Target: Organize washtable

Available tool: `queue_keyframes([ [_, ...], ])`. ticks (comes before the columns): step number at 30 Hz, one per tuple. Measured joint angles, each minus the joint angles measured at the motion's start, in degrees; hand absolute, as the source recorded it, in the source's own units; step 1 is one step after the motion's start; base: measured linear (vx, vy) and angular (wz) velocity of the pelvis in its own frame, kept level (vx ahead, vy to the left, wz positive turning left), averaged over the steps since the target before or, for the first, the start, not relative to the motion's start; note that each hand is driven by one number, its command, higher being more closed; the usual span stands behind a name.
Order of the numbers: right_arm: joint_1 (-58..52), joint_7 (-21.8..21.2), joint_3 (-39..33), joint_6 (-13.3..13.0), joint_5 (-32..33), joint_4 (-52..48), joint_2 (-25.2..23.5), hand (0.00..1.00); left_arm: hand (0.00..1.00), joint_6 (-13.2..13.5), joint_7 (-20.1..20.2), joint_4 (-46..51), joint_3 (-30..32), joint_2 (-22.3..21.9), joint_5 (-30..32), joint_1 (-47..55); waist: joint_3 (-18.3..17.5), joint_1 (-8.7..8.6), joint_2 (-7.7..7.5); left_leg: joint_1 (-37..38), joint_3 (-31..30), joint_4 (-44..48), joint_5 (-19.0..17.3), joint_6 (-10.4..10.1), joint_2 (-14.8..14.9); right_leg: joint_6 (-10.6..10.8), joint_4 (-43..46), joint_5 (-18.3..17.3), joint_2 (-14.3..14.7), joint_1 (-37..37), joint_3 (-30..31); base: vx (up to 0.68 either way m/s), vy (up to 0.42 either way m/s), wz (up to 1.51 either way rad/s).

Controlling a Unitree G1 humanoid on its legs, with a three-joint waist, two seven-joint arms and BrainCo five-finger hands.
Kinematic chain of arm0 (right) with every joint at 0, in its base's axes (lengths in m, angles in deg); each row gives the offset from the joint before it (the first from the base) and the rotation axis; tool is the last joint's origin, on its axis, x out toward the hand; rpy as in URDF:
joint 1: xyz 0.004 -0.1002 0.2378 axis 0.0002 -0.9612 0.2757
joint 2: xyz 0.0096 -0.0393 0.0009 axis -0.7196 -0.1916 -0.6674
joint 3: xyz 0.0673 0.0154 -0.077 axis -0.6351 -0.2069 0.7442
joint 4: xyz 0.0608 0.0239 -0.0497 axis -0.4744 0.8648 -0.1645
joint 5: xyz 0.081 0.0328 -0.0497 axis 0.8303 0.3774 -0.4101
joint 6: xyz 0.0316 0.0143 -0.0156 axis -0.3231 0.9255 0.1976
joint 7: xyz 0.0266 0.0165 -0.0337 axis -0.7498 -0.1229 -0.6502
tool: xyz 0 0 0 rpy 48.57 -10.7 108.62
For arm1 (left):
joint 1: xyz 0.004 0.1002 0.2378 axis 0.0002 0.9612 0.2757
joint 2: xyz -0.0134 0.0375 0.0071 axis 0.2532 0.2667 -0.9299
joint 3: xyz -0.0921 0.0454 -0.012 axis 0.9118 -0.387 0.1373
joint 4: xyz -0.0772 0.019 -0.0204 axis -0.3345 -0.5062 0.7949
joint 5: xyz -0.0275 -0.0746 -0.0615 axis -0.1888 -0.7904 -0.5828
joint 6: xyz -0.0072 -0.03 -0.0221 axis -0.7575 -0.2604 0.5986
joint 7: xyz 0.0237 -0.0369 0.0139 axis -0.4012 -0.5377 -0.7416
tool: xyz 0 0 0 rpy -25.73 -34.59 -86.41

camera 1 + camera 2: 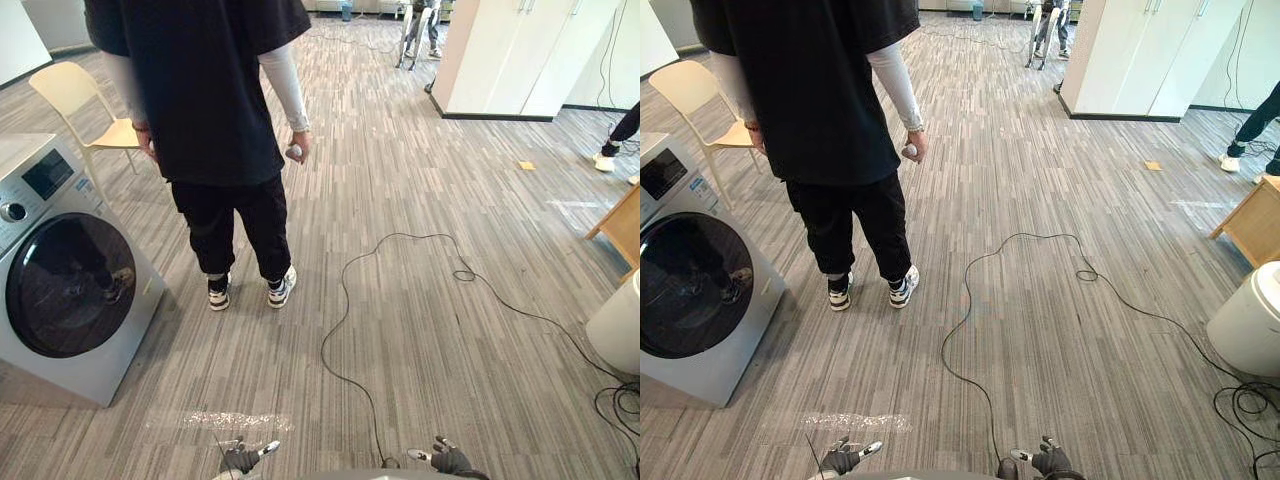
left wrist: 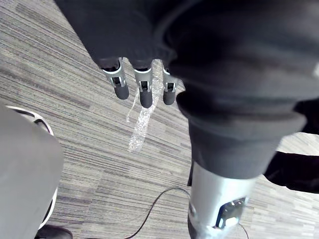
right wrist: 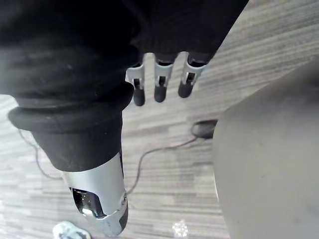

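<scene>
— Where were your hands at that moment?

— My left robot hand hung low at the near edge of the head view. My right robot hand hung at the same height, well apart from it. Both were above the grey striped floor.

— Did they hold something?

— No. In the wrist views, the fingers of the left one were straight and loose, with nothing between them. The fingers of the right one were the same.

— And the washtable?

— I could not tell where it was. At my left stood a washing machine with a round dark door. A person in dark clothes stood just beside it and held a small pale object in one hand. Behind them was a pale yellow chair.

— Anything near you on the floor?

— A strip of shiny tape lay just before my left robot hand. At my right there was a white round bin, and past it a piece of wooden furniture. A white cabinet stood far away.
</scene>
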Motion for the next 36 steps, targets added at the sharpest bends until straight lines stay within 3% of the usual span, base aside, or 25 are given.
queue_keyframes([
  [4, 0.6, 0.0, -0.1, -0.1, 1.1, 0.3, -0.3, 0.00, 0.00, -0.2, 0.0, -0.9, 1.8, 0.3, 0.0, 0.0, 0.3, -1.30, -0.15, -0.2, -3.1, 0.9, 0.0, -0.1, 0.3, -0.4, 0.3, -0.9, -0.3, 1.3, -1.6, -0.01, -0.006, 0.25],
  [6, 0.6, -0.1, -0.3, -0.1, 1.2, 0.6, -0.6, 0.00, 0.00, -0.2, 0.0, -0.5, 4.0, 0.0, 0.0, 0.0, 1.2, -1.18, -0.01, -1.5, -5.1, 5.3, -1.4, -2.0, 1.7, -1.5, 0.4, -2.8, 0.2, 2.8, -2.3, 0.00, -0.069, 0.35],
  [7, 0.8, -0.2, -0.1, 0.0, 1.1, -0.4, -0.8, 0.00, 0.00, -0.4, 0.0, 0.9, 5.7, 0.0, 0.0, 0.0, 2.3, -1.09, -0.29, -3.5, -5.4, 12.5, -2.6, -3.7, 3.8, -1.6, 2.7, -4.5, 0.8, 3.0, -3.2, -0.02, -0.087, 0.39],
  [8, 0.8, -0.4, -0.1, -0.1, 1.1, -1.1, -1.1, 0.00, 0.00, -0.7, 0.0, 2.9, 7.4, 0.1, -0.1, 0.2, 4.0, -0.97, -0.49, -7.3, -5.3, 22.9, -2.6, -3.8, 6.4, -1.4, 7.1, -7.3, 1.2, 2.5, -3.9, -0.05, -0.096, 0.38],
  [10, 0.4, -1.0, 1.8, 0.0, 0.9, -3.0, -0.8, 0.00, 0.00, -1.1, 0.0, 5.0, 7.6, 0.2, -0.1, 1.1, 4.7, -0.80, 0.37, -11.7, -4.3, 34.2, -0.5, -3.4, 10.2, -1.3, 10.6, -10.2, 2.3, 2.2, -4.6, -0.09, -0.077, 0.11],
  [12, 0.2, -1.1, 4.1, 0.1, 0.4, -4.8, -0.5, 0.00, 0.00, -1.1, -0.1, 5.5, 7.2, 0.4, 0.0, 1.8, 4.9, 0.08, 0.23, -13.5, -3.8, 36.1, 2.4, -4.4, 10.7, -2.2, 10.9, -11.2, 1.6, 2.2, -4.2, 0.05, -0.045, -0.05],
  [13, 0.0, -1.1, 4.3, 0.2, 0.1, -6.1, -0.4, 0.00, 0.00, -1.0, 0.0, 5.6, 7.2, 0.7, 0.0, 1.6, 5.6, 0.40, -0.84, -15.2, -4.2, 36.8, 0.6, -2.6, 9.9, -2.2, 11.0, -11.3, 0.6, 1.7, -3.7, 0.08, 0.062, 0.17],
  [14, 0.6, -1.1, 4.3, 0.6, -0.6, -6.1, 0.0, 0.00, 0.00, -1.0, 0.0, 5.9, 7.3, 0.4, -0.1, 1.4, 6.0, 0.49, -0.29, -16.3, -6.1, 32.3, -2.3, -1.1, 7.7, -2.1, 10.9, -11.3, -0.5, 1.2, -3.1, 0.04, 0.099, 0.23],
  [17, 3.0, -1.1, 6.7, 0.7, -1.3, -6.1, 0.1, 0.00, 0.00, -1.0, 0.0, 6.7, 7.7, -0.8, 0.0, 2.4, 6.6, 1.40, 0.58, -20.3, -9.7, 19.7, -2.5, -0.6, 4.0, -1.5, 8.1, -11.7, -2.8, -0.9, -1.0, 0.01, 0.150, -0.03],
  [18, 3.3, -1.1, 7.4, 0.6, -1.3, -6.3, 0.3, 0.00, 0.00, -1.1, 0.0, 6.4, 7.8, -1.4, 0.0, 3.1, 6.1, 2.17, 1.62, -20.4, -11.0, 15.8, -2.3, -1.4, 4.7, -0.5, 8.0, -12.1, -1.6, -0.7, -0.5, 0.10, 0.135, -0.54],
  [19, 3.7, -1.1, 7.8, 0.5, -1.3, -7.4, 0.3, 0.00, 0.00, -1.0, -0.1, 5.9, 8.4, -2.6, 0.0, 3.9, 6.6, 3.46, 4.26, -21.3, -9.4, 16.5, 0.7, -1.6, 8.0, -0.6, 24.8, -17.2, -0.6, -5.5, -0.4, 0.20, 0.125, -0.29],
  [20, 2.8, -1.1, 7.8, 0.3, -1.3, -7.7, -2.1, 0.00, 0.00, -1.3, -0.1, 6.9, 9.2, -1.6, -0.4, 5.1, 7.0, 3.50, 0.94, -20.8, -8.1, 19.5, -1.2, -0.9, 5.7, 1.0, 32.9, -24.1, -3.0, -4.2, -0.1, 0.25, 0.101, -0.15],
  [21, 2.3, -1.2, 8.0, 0.4, -1.4, -7.5, -2.9, 0.00, 0.00, -1.2, -0.2, 7.4, 9.2, -1.0, -0.5, 5.8, 7.1, 3.75, -0.18, -20.8, -7.7, 21.3, -2.9, -0.2, 4.6, 2.2, 33.3, -27.0, -4.6, -3.8, -0.1, 0.24, 0.135, 0.24],
  [22, 1.6, -1.2, 8.4, 0.3, -1.4, -7.4, -3.7, 0.00, 0.00, -1.5, -0.2, 7.4, 8.9, -0.3, -0.5, 6.9, 5.8, 3.29, -1.86, -22.0, -7.8, 25.2, -5.9, 1.0, 3.5, 5.5, 32.4, -29.8, -6.2, -2.6, 0.7, 0.23, 0.148, -0.05],
  [24, 0.6, -1.1, 8.1, 0.2, -1.3, -7.2, -4.1, 0.00, 0.00, -1.6, -0.5, 6.6, 8.2, 0.3, -0.5, 8.1, 4.1, 3.34, -2.31, -21.5, -6.8, 25.5, -8.5, 2.1, 2.3, 5.8, 39.9, -30.2, -6.6, -4.9, 2.9, 0.26, 0.157, -0.15],
  [25, 0.7, -1.2, 7.7, -0.1, -1.3, -7.7, -4.3, 0.00, 0.00, -1.8, -0.7, 5.9, 7.2, 1.5, -0.5, 8.0, 4.0, 2.64, -3.45, -19.6, -5.9, 25.0, -9.5, 3.0, 1.0, 5.5, 52.3, -27.9, -6.7, -8.6, 5.4, 0.34, 0.135, -0.15],
  [26, 0.7, -1.2, 6.2, -0.1, -1.2, -7.6, -4.6, 0.00, 0.00, -1.9, -0.7, 5.9, 6.9, 2.0, -0.5, 8.3, 4.0, 1.99, -3.79, -16.5, -5.4, 23.3, -10.3, 3.5, -0.4, 3.5, 59.0, -23.1, -7.1, -10.5, 6.6, 0.34, 0.152, -0.19],
  [27, 0.6, -1.2, 5.8, -0.2, -1.2, -7.4, -4.6, 0.00, 0.00, -1.9, -0.7, 5.9, 6.4, 2.1, -0.3, 8.4, 4.1, 1.79, -3.64, -14.3, -5.1, 21.9, -10.5, 3.4, -0.8, 2.7, 61.7, -20.4, -7.5, -11.0, 6.6, 0.43, 0.177, -0.21],
  [28, 0.5, -1.3, 4.3, -0.8, -1.2, -7.2, -4.5, 0.00, 0.00, -2.1, -0.6, 5.9, 5.8, 2.4, 0.0, 8.4, 4.1, 1.52, -3.53, -9.6, -5.1, 18.4, -10.5, 3.3, -1.6, 1.1, 66.4, -19.0, -7.6, -11.9, 5.5, 0.45, 0.159, -0.13],
  [29, 0.4, -1.3, 2.8, -1.1, -1.2, -7.2, -4.2, 0.00, 0.00, -2.3, -0.5, 5.9, 5.3, 2.4, 0.0, 8.3, 4.2, 0.81, -3.50, -5.0, -5.5, 14.7, -10.4, 3.2, -1.9, -0.3, 68.6, -20.4, -6.8, -12.9, 2.9, 0.46, 0.144, -0.08],
  [31, 0.5, -1.2, 0.1, -1.2, -1.2, -7.3, -3.5, 0.00, 0.00, -2.3, -0.3, 5.4, 5.5, 2.4, 0.1, 7.5, 4.0, -0.11, -2.64, 0.2, -5.8, 9.8, -10.1, 2.9, -1.8, -1.6, 67.6, -24.9, -4.7, -16.3, -1.3, 0.42, 0.113, -0.01],
  [32, 0.4, -1.2, -0.5, -1.2, -1.2, -7.0, -2.2, 0.00, 0.00, -2.3, -0.2, 5.3, 5.5, 2.2, 0.2, 6.6, 4.2, -1.17, -2.24, 2.6, -5.9, 7.7, -9.9, 3.0, -1.2, -1.3, 63.0, -27.0, -3.2, -19.1, -4.7, 0.45, 0.102, 0.12],
  [33, 0.2, -1.2, -0.6, -1.0, -1.0, -6.9, -1.7, 0.00, 0.00, -2.3, -0.2, 5.0, 5.5, 2.1, 0.5, 6.0, 4.4, -1.43, -1.93, 4.1, -5.9, 6.5, -10.0, 2.8, -0.9, -1.5, 59.2, -27.2, -2.4, -20.2, -6.6, 0.51, 0.083, 0.14],
  [35, -0.3, -1.2, -2.4, -1.0, -0.1, -8.0, -1.5, 0.00, 0.00, -2.3, -0.2, 4.9, 5.3, 1.4, 1.8, 4.3, 4.9, -1.52, -0.98, 8.7, -6.2, 2.5, -10.3, 1.7, 0.0, -3.0, 45.3, -25.3, 0.7, -23.3, -11.4, 0.53, 0.066, 0.08],
  [36, -0.3, -1.1, -2.3, -1.0, 0.0, -8.7, -1.8, 0.00, 0.00, -2.2, -0.1, 5.0, 5.1, 1.1, 2.2, 3.0, 5.0, -1.73, -0.93, 11.3, -7.5, 0.4, -10.1, 1.2, 0.2, -3.8, 34.4, -21.0, 2.6, -24.7, -12.8, 0.65, 0.047, 0.37],
])
